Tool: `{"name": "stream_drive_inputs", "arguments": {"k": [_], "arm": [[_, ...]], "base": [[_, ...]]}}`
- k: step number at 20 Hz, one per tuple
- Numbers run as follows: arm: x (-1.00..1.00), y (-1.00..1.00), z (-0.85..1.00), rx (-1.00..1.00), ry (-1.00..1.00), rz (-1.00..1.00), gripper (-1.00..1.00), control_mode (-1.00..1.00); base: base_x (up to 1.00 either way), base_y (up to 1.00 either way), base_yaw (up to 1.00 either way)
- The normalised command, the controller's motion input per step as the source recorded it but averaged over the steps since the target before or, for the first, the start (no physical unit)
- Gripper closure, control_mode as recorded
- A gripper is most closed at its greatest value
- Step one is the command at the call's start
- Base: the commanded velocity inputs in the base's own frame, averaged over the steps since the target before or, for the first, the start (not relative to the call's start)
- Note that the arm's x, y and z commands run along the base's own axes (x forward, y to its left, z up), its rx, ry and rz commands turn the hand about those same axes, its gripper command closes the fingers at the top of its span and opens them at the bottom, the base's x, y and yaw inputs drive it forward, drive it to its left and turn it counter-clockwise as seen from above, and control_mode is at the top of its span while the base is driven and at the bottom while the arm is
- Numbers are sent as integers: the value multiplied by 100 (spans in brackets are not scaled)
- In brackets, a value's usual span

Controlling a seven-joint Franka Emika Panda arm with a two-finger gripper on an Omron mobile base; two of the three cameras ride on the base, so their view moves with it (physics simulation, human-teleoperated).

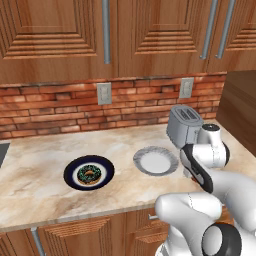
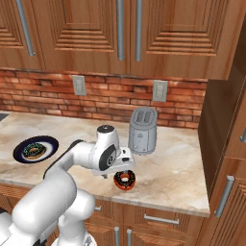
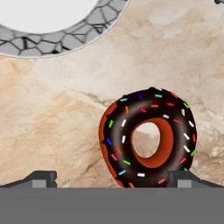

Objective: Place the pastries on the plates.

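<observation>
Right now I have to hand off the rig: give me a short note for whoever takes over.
Gripper: low over the counter, fingers open, not yet around the red donut.
Red donut: lying flat on the counter in the hand view, in front of the toaster, near the counter's front edge.
Green donut: already on the navy plate.
Grey plate: no donut on it, just beyond the red donut in the hand view.
Done: one pastry plated.
Left: get the red donut onto the grey plate and release.
</observation>
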Motion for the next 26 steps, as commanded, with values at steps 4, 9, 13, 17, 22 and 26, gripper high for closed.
{"name": "stream_drive_inputs", "arguments": {"k": [4, 9, 13, 17, 22, 26], "arm": [[0, 0, -48, 0, 1, 0, -100, -100], [3, 0, -34, 0, 0, 3, -100, -100], [2, 0, -39, 0, 0, 10, -100, -100], [0, 0, -41, 0, -3, 18, -100, -100], [0, 5, -50, 0, -1, 18, 100, -100], [0, 8, 57, -1, -3, 16, 100, -100]], "base": [[0, 0, 0], [0, 0, 0], [0, 0, 0], [0, 0, 0], [0, 0, 0], [0, 0, 0]]}}
